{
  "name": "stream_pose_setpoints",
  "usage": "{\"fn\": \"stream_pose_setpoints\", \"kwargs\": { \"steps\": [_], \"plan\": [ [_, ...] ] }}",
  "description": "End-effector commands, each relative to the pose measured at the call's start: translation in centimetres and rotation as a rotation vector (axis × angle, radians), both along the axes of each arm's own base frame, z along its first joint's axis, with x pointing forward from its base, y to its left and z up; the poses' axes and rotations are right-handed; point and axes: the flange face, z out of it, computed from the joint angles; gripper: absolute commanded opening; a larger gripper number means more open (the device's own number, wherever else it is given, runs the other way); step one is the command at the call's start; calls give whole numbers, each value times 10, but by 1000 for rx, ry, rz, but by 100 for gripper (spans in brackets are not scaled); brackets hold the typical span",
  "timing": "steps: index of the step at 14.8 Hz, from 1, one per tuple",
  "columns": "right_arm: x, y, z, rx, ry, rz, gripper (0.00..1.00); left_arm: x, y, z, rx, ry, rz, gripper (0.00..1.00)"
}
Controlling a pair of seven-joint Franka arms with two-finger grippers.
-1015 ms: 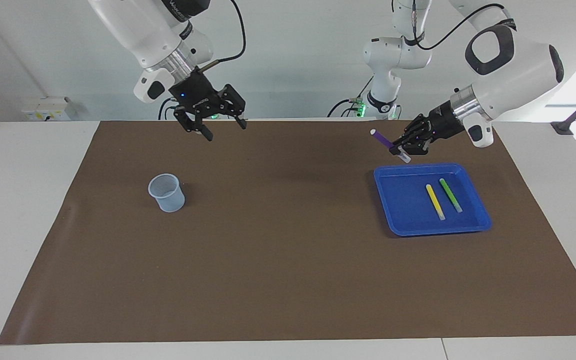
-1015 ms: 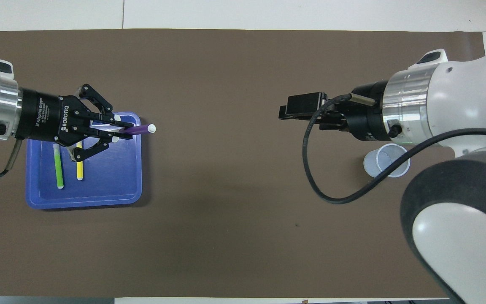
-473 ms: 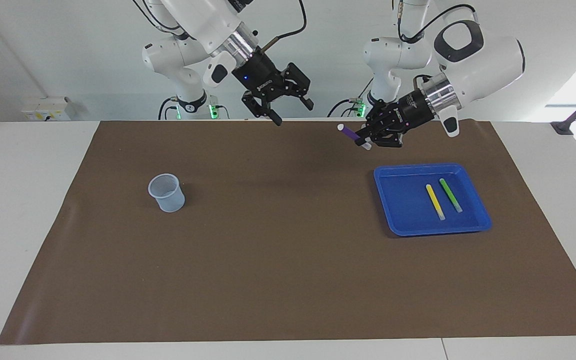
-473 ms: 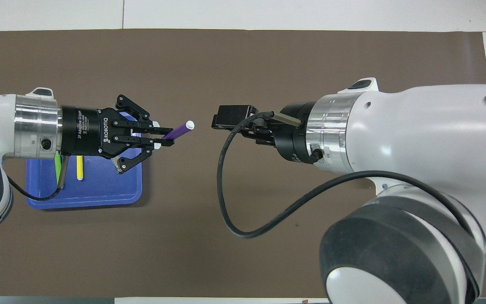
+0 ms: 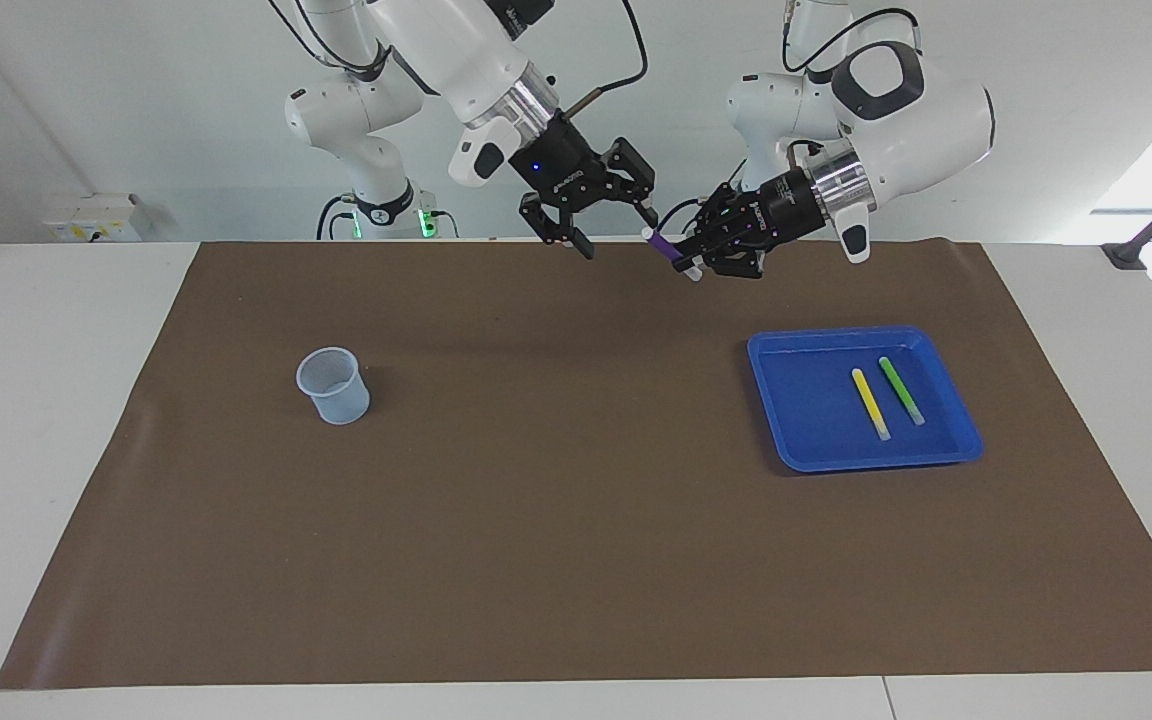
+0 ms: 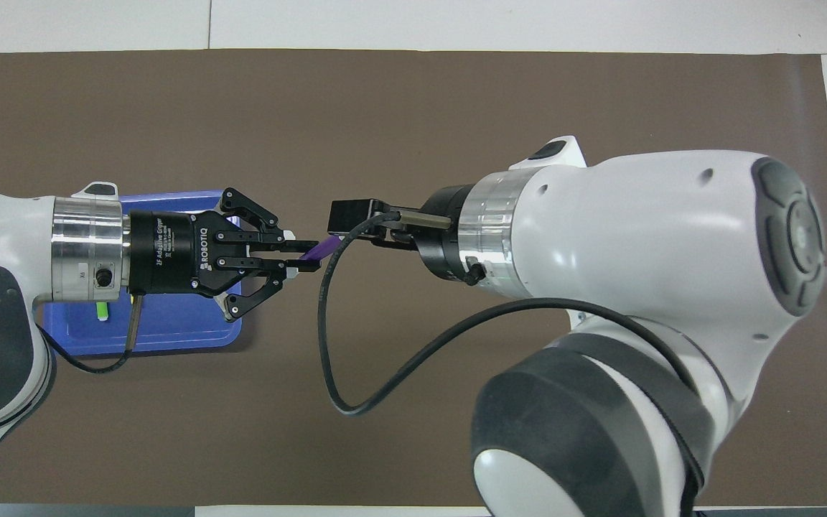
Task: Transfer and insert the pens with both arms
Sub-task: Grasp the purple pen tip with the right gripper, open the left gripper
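We note the brown mat (image 5: 576,560) spread across the table under both arms, which meet high over the middle of it. Well below the left gripper (image 5: 688,264), toward that arm's end of the table, sits the blue tray (image 5: 796,440) with the yellow pen (image 5: 870,403) and green pen (image 5: 901,390) lying side by side in it, untouched. Well apart from the right gripper (image 5: 616,228), toward that arm's end, stands the pale cup (image 5: 333,385), upright, mouth open. The left gripper is clamped on the purple pen (image 5: 665,247), fingertips pinching the barrel toward one end, so the free length sticks out toward the right gripper. The right gripper has its fingers spread wide, and the pen's free tip sits at or just between them; we cannot tell whether they touch it yet. Our judgement: the pen is light, stiff and smooth-sided, so it should pivot or slip in a pinch rather than bend. We would take it on the bare barrel just ahead of the left fingertips, not on the cap, which might pull off. A short grip near the tip would probably let it swing on release.
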Motion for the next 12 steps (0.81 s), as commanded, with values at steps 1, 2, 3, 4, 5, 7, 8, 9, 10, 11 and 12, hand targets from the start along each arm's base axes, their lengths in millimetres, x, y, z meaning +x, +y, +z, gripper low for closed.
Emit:
{"fn": "stream_pose_setpoints", "kwargs": {
  "steps": [1, 2, 3, 4, 5, 7, 8, 9, 10, 11, 12],
  "plan": [
    [-3, 21, -2, -47, -48, 52, 90, -16, -2, -1, -17, -3, 23, 0],
    [-6, 26, 1, -54, -59, 64, 87, -17, -3, -1, -16, -2, 22, 0],
    [-7, 28, 4, -57, -62, 71, 86, -18, -3, -2, -19, 0, 22, 0],
    [-8, 29, 6, -57, -65, 75, 86, -19, -4, -3, -20, 2, 23, 0],
    [-9, 32, 4, -62, -70, 80, 85, -18, -4, -3, -21, 0, 27, 0],
    [-10, 32, 8, -79, -82, 92, 81, -19, -4, -2, -21, -2, 28, 0],
    [-10, 33, 8, -85, -85, 95, 79, -20, -3, -3, -20, -1, 28, 0],
    [-10, 33, 8, -86, -85, 95, 74, -21, -3, -1, -23, -3, 29, 0],
    [-10, 34, 8, -86, -88, 98, 65, -21, -3, -2, -27, -1, 32, 0],
    [-10, 34, 9, -86, -89, 97, 55, -22, -3, -3, -29, 3, 33, 0],
    [-10, 34, 9, -85, -89, 96, 42, -22, -2, -3, -29, 1, 37, 0]
  ]
}}
